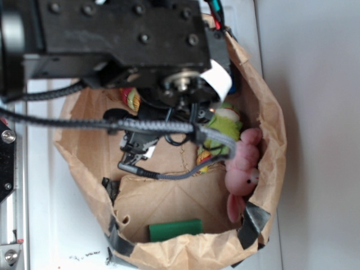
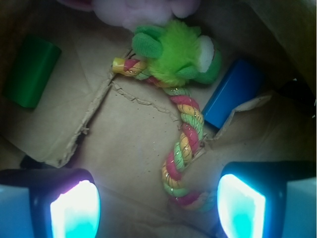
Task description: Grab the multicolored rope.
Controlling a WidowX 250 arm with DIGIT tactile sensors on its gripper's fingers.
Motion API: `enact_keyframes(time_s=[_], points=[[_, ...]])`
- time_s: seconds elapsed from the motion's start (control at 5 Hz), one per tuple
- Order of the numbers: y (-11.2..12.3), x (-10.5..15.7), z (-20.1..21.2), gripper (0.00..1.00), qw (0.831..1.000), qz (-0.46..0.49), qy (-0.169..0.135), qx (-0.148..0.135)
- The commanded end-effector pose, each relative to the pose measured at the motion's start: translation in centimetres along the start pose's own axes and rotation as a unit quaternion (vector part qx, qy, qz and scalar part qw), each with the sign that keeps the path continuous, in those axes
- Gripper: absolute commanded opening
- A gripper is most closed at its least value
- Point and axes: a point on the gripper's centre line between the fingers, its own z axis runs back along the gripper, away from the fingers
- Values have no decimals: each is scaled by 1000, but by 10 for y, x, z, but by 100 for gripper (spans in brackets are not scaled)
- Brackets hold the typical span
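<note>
Two views, both looking into a brown paper bag (image 1: 264, 112) w/ rolled rim, patched w/ dark tape near the bottom edge.

Wrist view, left to right: green block (image 2: 30, 70) lies at far left on the bag floor, well apart from the rest. Lower left, one gripper finger (image 2: 74, 210) glows bright. Gripper (image 2: 157, 206) is spread wide, nothing between the pads, hanging above the bag floor. Center: multicolored rope (image 2: 183, 148), pink-red/yellow/light green twist, runs from upper middle down in a curve; its lower end sits between the fingers, nearer the right one. Can't tell if it touches that pad. Rope's upper part goes under a lime-green plush toy (image 2: 173, 54), which lies on top of it. Pink plush (image 2: 133, 10) is just above the green one, at top edge, mostly cut off. Blue block (image 2: 232, 94) lies just right of the rope, near the green plush.

Exterior view: arm & cables block most of the bag. Rope end (image 1: 131, 99) peeks out upper left by the arm. Green plush & pink plush sit against the right wall, touching. Green block lies at the bottom.
</note>
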Motion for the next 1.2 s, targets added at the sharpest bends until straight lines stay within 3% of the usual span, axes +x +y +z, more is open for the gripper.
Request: enact_keyframes(time_s=[0.0, 0.2, 1.0], points=[[2, -1, -10, 100, 997, -71, -8, 22], [1, -2, -11, 100, 997, -76, -21, -8], [-8, -12, -9, 100, 997, -72, -23, -5]])
